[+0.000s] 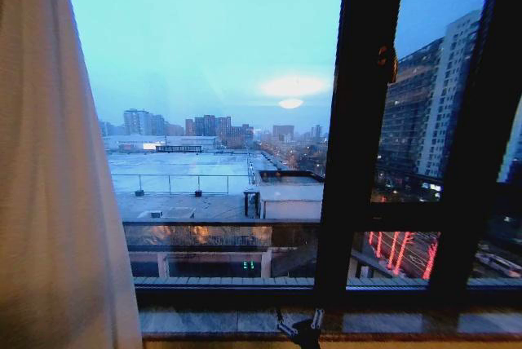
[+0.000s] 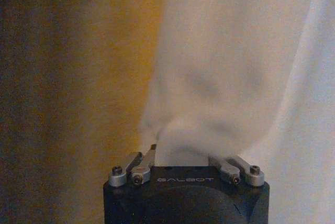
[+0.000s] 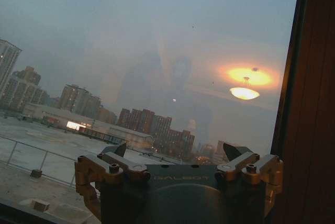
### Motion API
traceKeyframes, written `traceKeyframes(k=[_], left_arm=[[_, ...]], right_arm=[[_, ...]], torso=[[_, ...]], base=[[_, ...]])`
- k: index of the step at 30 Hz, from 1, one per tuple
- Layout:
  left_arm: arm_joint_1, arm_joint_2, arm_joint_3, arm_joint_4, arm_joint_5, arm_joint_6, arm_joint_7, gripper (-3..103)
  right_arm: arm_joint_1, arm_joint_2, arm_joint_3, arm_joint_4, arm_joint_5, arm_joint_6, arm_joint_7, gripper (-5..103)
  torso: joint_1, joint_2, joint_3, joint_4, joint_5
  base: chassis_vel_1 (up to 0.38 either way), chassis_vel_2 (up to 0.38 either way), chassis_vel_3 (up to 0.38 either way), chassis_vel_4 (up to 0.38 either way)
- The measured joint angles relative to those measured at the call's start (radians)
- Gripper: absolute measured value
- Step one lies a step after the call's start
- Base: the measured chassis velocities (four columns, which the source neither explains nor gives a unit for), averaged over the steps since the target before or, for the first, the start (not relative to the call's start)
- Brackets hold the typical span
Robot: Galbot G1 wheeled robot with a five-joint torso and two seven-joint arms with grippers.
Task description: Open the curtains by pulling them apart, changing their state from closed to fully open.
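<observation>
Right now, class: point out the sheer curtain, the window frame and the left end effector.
sheer curtain (image 1: 49,170), head view, middle of its folds.
window frame (image 1: 351,137), head view, dark upright post.
left end effector (image 2: 186,158), left wrist view, between fingertips, at gathered fabric.

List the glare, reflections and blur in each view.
Head view: a ceiling-lamp reflection glows on the window glass. Right wrist view: the lamp reflection sits above the open right end effector. Left wrist view: the sheer curtain is soft and blurred around the left end effector, with a golden drape beside it.

Head, right wrist: window (image 1: 220,121) shared, seemingly.
</observation>
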Motion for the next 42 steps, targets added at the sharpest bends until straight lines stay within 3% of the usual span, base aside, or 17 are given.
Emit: traceKeyframes(k=[1, 3, 5, 7, 9, 10, 13, 14, 17, 20, 26, 33, 36, 37, 39, 41, 42], left_arm=[[-0.001, -0.011, 0.005, -0.040, 0.005, 0.001, 0.014, 30], [0.002, -0.027, 0.020, -0.125, 0.009, 0.027, 0.026, 46], [0.003, -0.030, 0.024, -0.138, 0.010, 0.031, 0.027, 46], [0.011, -0.036, 0.042, -0.190, 0.015, 0.049, 0.035, 62], [0.012, -0.036, 0.044, -0.197, 0.015, 0.052, 0.037, 62], [0.016, -0.036, 0.051, -0.214, 0.015, 0.061, 0.044, 74], [0.019, -0.035, 0.054, -0.219, 0.015, 0.062, 0.055, 74], [0.032, -0.033, 0.056, -0.233, 0.016, 0.063, 0.098, 85], [0.068, -0.040, 0.057, -0.287, 0.018, 0.066, 0.173, 94], [0.077, -0.045, 0.064, -0.319, 0.018, 0.072, 0.202, 100], [0.046, -0.013, 0.107, -0.295, 0.017, 0.077, 0.242, 100], [-0.019, 0.082, 0.185, -0.171, -0.014, 0.083, 0.279, 101], [-0.022, 0.090, 0.186, -0.162, -0.024, 0.091, 0.285, 97], [-0.022, 0.090, 0.186, -0.161, -0.028, 0.095, 0.283, 87], [-0.021, 0.090, 0.186, -0.161, -0.029, 0.095, 0.281, 87], [-0.018, 0.088, 0.186, -0.160, -0.029, 0.095, 0.276, 76], [-0.018, 0.088, 0.186, -0.160, -0.029, 0.095, 0.276, 76]], right_arm=[[-0.002, 0.000, 0.000, 0.002, -0.001, 0.000, 0.000, 100], [-0.007, 0.000, 0.000, 0.004, -0.002, 0.000, -0.001, 100], [-0.008, 0.000, 0.000, 0.005, -0.003, 0.001, -0.001, 100], [-0.012, 0.000, 0.002, 0.008, -0.003, 0.002, -0.001, 100], [-0.013, 0.000, 0.003, 0.009, -0.003, 0.002, -0.001, 100], [-0.016, 0.000, 0.004, 0.009, -0.004, 0.004, -0.001, 100], [-0.017, 0.000, 0.004, 0.009, -0.004, 0.004, -0.001, 100], [-0.018, 0.000, 0.004, 0.008, -0.009, 0.008, -0.001, 100], [-0.018, 0.000, 0.002, -0.002, -0.026, 0.016, -0.002, 100], [-0.017, 0.000, -0.003, -0.007, -0.033, 0.017, -0.005, 100], [-0.014, 0.000, -0.005, -0.010, -0.039, 0.017, -0.009, 100], [-0.010, 0.000, -0.003, -0.016, -0.040, 0.017, -0.010, 100], [-0.007, 0.000, -0.006, -0.019, -0.041, 0.017, -0.011, 100], [-0.007, 0.000, -0.007, -0.019, -0.042, 0.017, -0.011, 100], [-0.007, 0.000, -0.007, -0.020, -0.043, 0.017, -0.011, 100], [-0.008, 0.000, -0.008, -0.020, -0.044, 0.017, -0.012, 100], [-0.008, 0.000, -0.008, -0.020, -0.044, 0.017, -0.012, 100]], torso=[[0.000, 0.000, 0.000, 0.0000, -0.0001], [0.000, 0.000, 0.000, 0.0001, 0.0002], [0.000, 0.000, 0.000, 0.0001, 0.0002], [0.000, 0.000, 0.000, 0.0003, 0.0002], [0.000, 0.000, 0.000, 0.0004, 0.0002], [0.000, 0.000, 0.000, 0.0003, 0.0000], [0.000, 0.000, 0.000, 0.0003, 0.0000], [0.000, 0.000, 0.000, 0.0003, -0.0001], [0.000, 0.000, 0.000, 0.0005, -0.0001], [0.000, 0.000, 0.000, 0.0004, 0.0000], [0.000, 0.000, 0.000, 0.0002, 0.0000], [0.000, 0.000, 0.000, 0.0002, -0.0002], [0.000, 0.000, 0.000, 0.0005, -0.0002], [0.000, 0.000, 0.000, 0.0005, -0.0002], [0.000, 0.000, 0.000, 0.0004, -0.0002], [0.000, 0.000, 0.000, 0.0004, -0.0002], [0.000, 0.000, 0.000, 0.0004, -0.0002]], base=[[0.000, 0.000, 0.000, 0.000], [0.000, 0.000, 0.000, 0.000], [0.000, 0.000, 0.000, 0.000], [0.000, 0.000, 0.000, 0.000], [0.000, 0.000, 0.000, 0.000], [0.000, 0.000, 0.000, 0.000], [0.000, 0.000, 0.000, 0.000], [0.000, 0.000, 0.000, 0.000], [0.000, 0.000, 0.000, 0.000], [0.000, 0.000, 0.000, 0.000], [0.000, 0.000, 0.000, 0.000], [0.000, 0.000, 0.000, 0.000], [0.000, 0.000, 0.000, 0.000], [0.000, 0.000, 0.000, 0.000], [0.000, 0.000, 0.000, 0.000], [0.000, 0.000, 0.000, 0.000], [0.000, 0.000, 0.000, 0.000]])
